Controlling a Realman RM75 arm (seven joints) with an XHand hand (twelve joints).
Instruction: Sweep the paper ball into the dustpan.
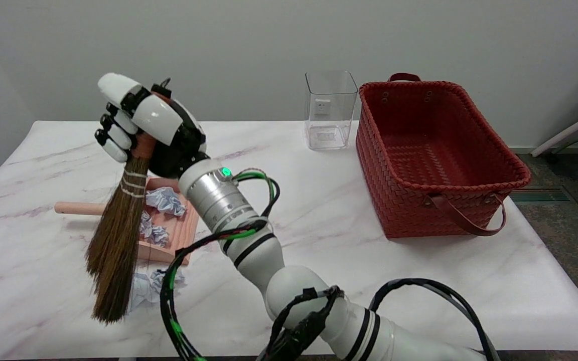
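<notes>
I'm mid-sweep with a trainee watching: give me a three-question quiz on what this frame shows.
1. True or false: the robot hand holds the broom by its handle, bristles hanging down.
2. Where do paper balls lie? A) only in the dustpan; B) in the dustpan and on the table by its near edge; C) in the red basket.
3. Fill in: between the dustpan and the red basket, at the table's far side, stands a clear ____.

Key: 1 true; 2 B, with paper balls in the pan and a paper ball outside; 3 container.
</notes>
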